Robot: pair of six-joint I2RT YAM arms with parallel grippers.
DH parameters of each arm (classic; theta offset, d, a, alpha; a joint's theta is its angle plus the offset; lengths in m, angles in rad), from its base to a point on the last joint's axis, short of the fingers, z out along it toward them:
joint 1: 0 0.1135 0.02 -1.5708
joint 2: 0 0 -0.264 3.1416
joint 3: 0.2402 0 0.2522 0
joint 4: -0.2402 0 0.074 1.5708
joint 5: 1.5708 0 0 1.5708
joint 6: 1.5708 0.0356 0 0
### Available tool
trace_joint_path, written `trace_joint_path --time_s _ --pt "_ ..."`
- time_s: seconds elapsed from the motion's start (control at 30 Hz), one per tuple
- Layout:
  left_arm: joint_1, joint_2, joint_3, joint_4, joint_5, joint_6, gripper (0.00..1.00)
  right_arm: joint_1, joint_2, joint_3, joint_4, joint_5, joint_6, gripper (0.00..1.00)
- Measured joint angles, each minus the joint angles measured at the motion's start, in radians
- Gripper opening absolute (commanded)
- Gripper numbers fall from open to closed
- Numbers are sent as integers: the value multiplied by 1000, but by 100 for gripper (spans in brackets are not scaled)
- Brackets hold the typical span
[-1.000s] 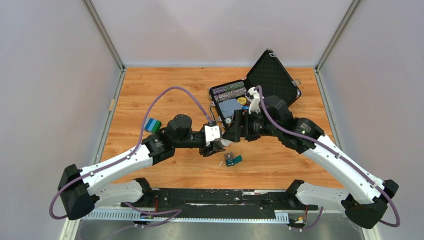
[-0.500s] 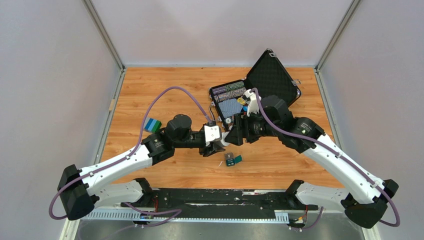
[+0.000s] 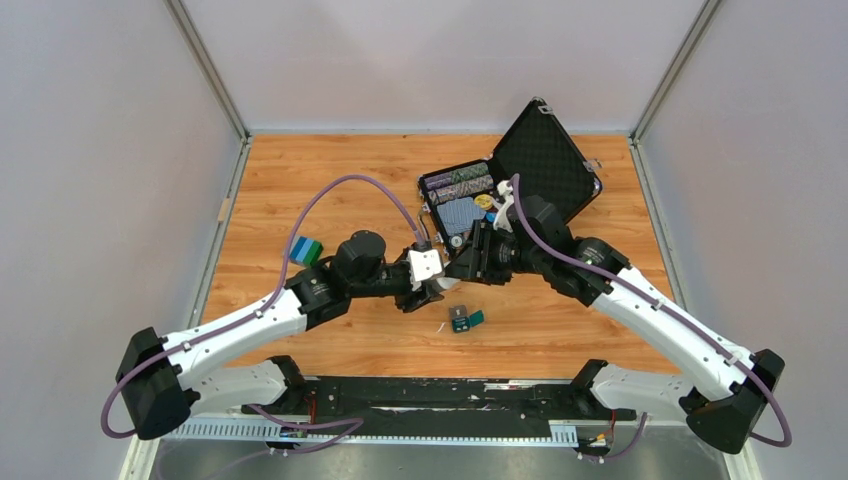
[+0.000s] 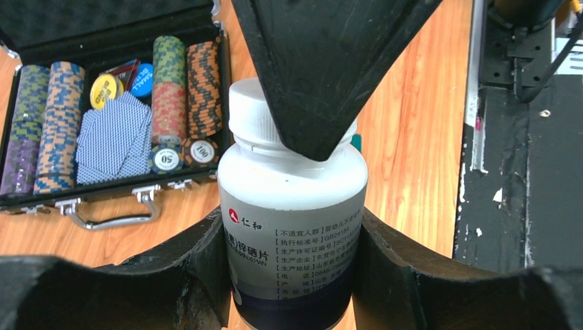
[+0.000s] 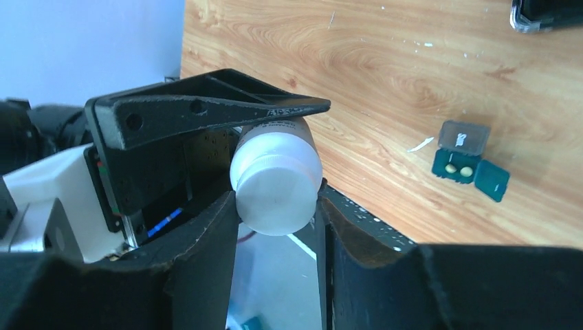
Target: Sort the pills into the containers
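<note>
Pinches the white bottle (image 4: 292,192) by its body with the left hand (image 4: 292,230), partly closed, one black finger (image 4: 199,261) pressed on each side of the printed label. Holds it up above the wooden counter (image 3: 330,180), near the middle, with the white cap (image 5: 275,182) turned toward the right arm. Meets it there with the right hand (image 5: 276,203), closed about halfway around that cap, the fingers (image 5: 206,240) touching the cap on its two sides; in the left wrist view covers part of the cap with one dark fingertip. Both hands close together in the top view, just in front of the open black chip case (image 3: 545,155), filled with striped chip stacks and playing cards. On the counter, a little nearer to the arm bases than the hands and apart from them, the small dark-teal box (image 5: 457,168): lying flat and open, with the hinged lid (image 5: 464,135) folded back and showing grey inside. In the open compartment two pale yellow pills (image 5: 451,167), side by side. Touching the box at its lower right, a second teal square part (image 5: 493,182); cannot tell if lid or compartment. Near the box a thin white scrap (image 5: 419,145). Well apart to the left, a blue and green block (image 3: 305,250).
</note>
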Motion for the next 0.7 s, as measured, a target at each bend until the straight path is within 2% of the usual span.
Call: trace_joint_path --time_s 0.07,0.1,0.17,0.37,0.5,0.7 --pt "0 4 -8 -2 -21 0 0 -2 0 -27 25 13 76 55" --pt "0 6 -11 -2 -29 0 0 -3 -1 -40 37 19 110 65" --pt "-1 12 -12 9 -35 0 0 -3 -1 -53 57 22 154 76" --pt "-8 12 -7 55 -34 0 0 10 -34 -58 79 51 108 84" --pt "-8 9 5 38 -24 1 0 10 -111 -58 72 63 -27 87" --pt "-8 1 7 16 13 3 0 10 -200 -58 71 30 -238 87"
